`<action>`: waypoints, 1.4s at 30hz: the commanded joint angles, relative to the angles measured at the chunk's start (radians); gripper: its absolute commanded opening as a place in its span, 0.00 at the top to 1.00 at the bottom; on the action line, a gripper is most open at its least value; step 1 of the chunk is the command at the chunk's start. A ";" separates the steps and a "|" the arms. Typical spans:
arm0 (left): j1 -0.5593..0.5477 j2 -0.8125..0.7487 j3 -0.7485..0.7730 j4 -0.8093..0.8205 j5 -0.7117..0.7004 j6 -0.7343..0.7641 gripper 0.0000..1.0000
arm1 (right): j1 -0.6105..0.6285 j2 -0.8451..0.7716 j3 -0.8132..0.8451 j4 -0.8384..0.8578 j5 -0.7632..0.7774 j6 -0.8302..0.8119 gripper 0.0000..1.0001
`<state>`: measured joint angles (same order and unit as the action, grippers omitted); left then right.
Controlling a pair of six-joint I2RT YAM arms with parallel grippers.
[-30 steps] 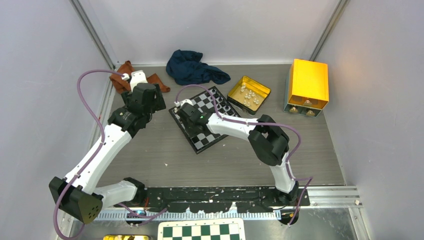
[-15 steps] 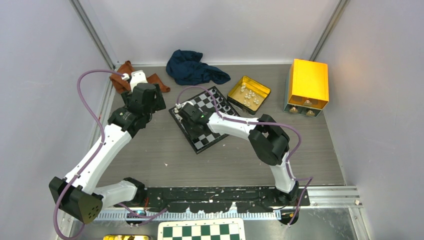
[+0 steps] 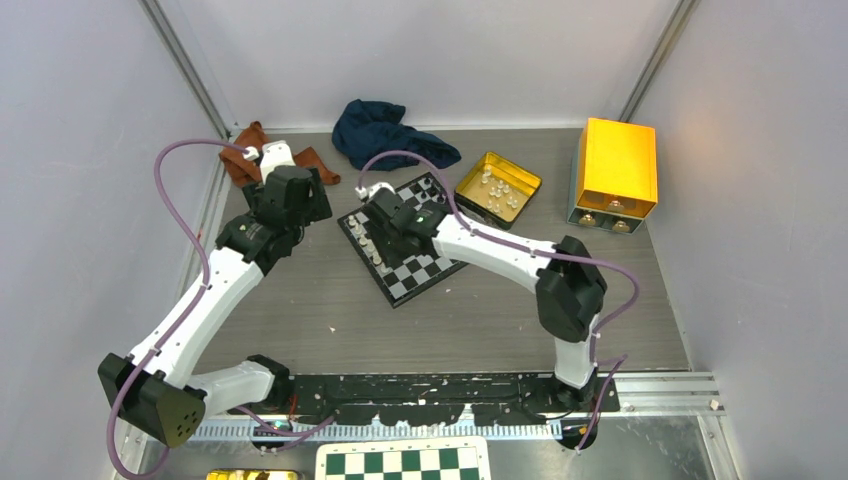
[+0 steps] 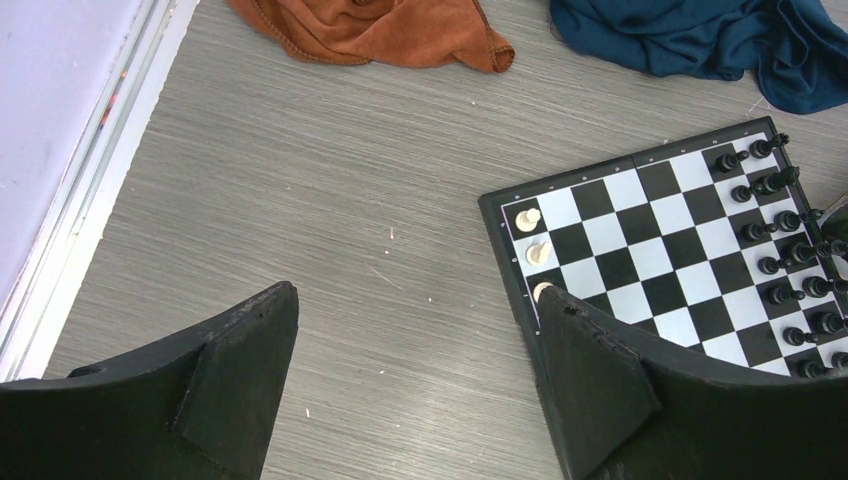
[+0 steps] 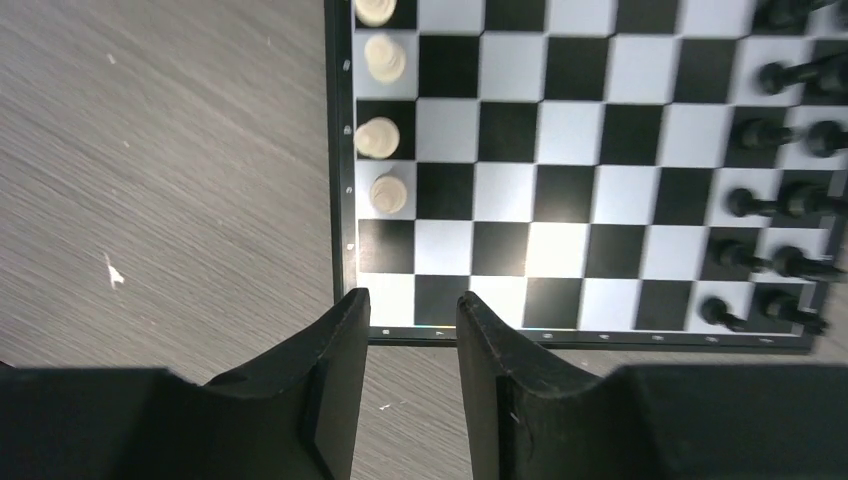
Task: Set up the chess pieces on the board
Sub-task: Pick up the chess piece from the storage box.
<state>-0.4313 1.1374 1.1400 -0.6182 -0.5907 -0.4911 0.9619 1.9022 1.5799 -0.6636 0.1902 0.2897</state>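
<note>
The left claw (image 4: 415,300) is hanging wide open over bare tabletop, with nothing between its fingers. The board (image 4: 655,225) is lying just ahead of it and to its right, its near edge passing close by the right finger. Along the board's edge nearest that claw a short line of cream pieces (image 4: 539,253) is standing, one to a square. The far side is carrying the black pieces (image 4: 780,262) two ranks deep. That side is looking complete, though I am not managing to count every one.

The right claw (image 5: 412,300) is hovering just off the board's rim, fingers a little apart and gripping nothing (no piece is showing between them). Ahead of it and to its left I am counting four cream pieces in the edge file, and the squares closest to its fingertips are sitting bare.

Further right, beyond the board, a gold tin (image 3: 487,157) is holding a cluster of pale pieces (image 3: 500,190).

I am judging the job a little past halfway. Black appears set, but white's back rank is not quite full and its second rank is showing nothing at all.
</note>
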 commanded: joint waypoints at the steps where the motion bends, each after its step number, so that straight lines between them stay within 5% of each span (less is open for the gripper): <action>1: 0.005 0.009 0.047 0.047 -0.012 -0.004 0.10 | -0.039 -0.117 0.086 -0.021 0.131 -0.005 0.56; 12: 0.005 0.064 0.079 0.037 0.010 -0.005 0.01 | -0.348 -0.075 0.141 0.068 0.213 0.015 0.53; 24: 0.005 0.091 0.081 0.008 0.006 -0.015 0.00 | -0.589 0.174 0.299 0.158 0.211 0.042 0.42; 32: 0.005 0.080 0.073 0.006 -0.013 -0.027 0.00 | -0.650 0.300 0.429 0.159 0.198 0.030 0.39; 42: 0.005 0.104 0.090 0.014 -0.018 -0.036 0.04 | -0.691 0.362 0.452 0.173 0.151 0.035 0.48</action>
<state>-0.4305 1.2327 1.1778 -0.6262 -0.5816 -0.5098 0.2749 2.2528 1.9919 -0.5339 0.3626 0.3202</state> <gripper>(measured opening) 0.974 0.535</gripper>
